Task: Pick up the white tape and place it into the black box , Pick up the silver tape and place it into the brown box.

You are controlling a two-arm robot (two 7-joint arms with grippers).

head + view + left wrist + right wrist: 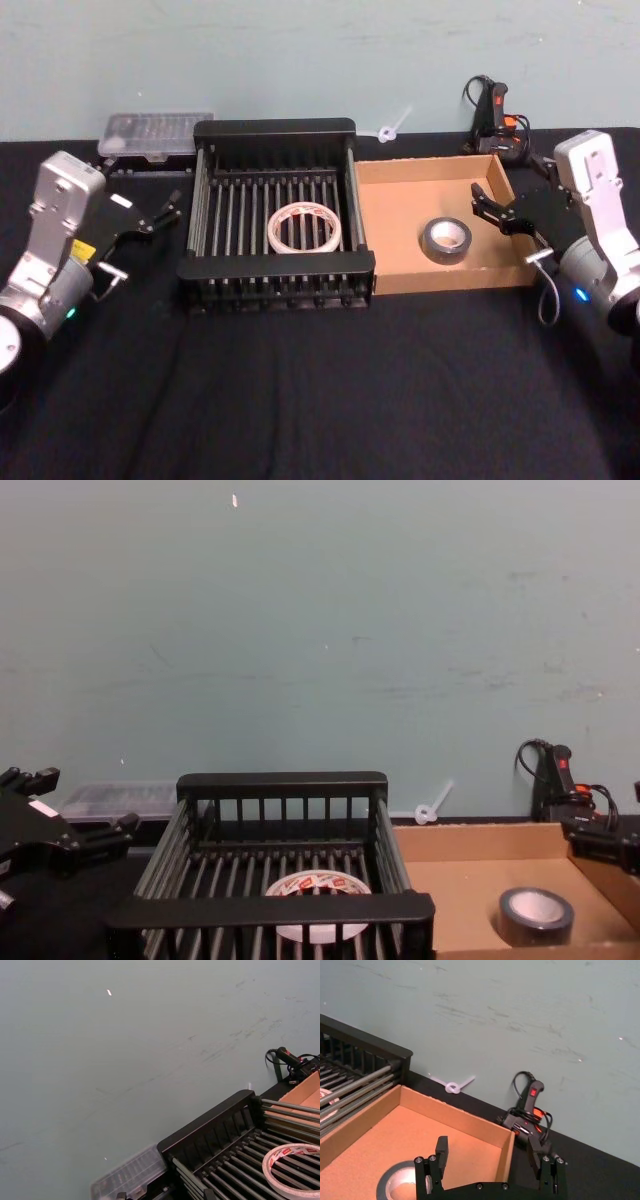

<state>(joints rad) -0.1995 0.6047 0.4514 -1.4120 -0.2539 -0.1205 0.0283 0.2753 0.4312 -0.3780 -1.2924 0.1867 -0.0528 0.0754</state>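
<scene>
Head view first: we see the white tape (304, 228) lying flat on the slatted floor of the black box (275, 132), and the silver tape (446, 240) resting inside the brown box (425, 283), which sits touching the black box's right side on the black counter (320, 400). We judge both placements done, so what remains is likely only to draw the arms back. Our left gripper (166, 212) hangs just left of the black box, jaws parted and empty. Our right gripper (487, 208) sits over the brown box's right wall, jaws spread, holding nothing.

Left wrist view: we look past the black box's rim (210, 1122) at the white tape (292, 1170) on the bars, with a corner of the brown box (305, 1094) beyond.

Right wrist view: our right gripper (490, 1165) shows its jaws wide apart above the silver tape (395, 1185), clear of it.

Chest view: we see the white tape (318, 888) low behind the black box's front rail (270, 910), and the silver tape (535, 916) on the brown box's floor (450, 900).
</scene>
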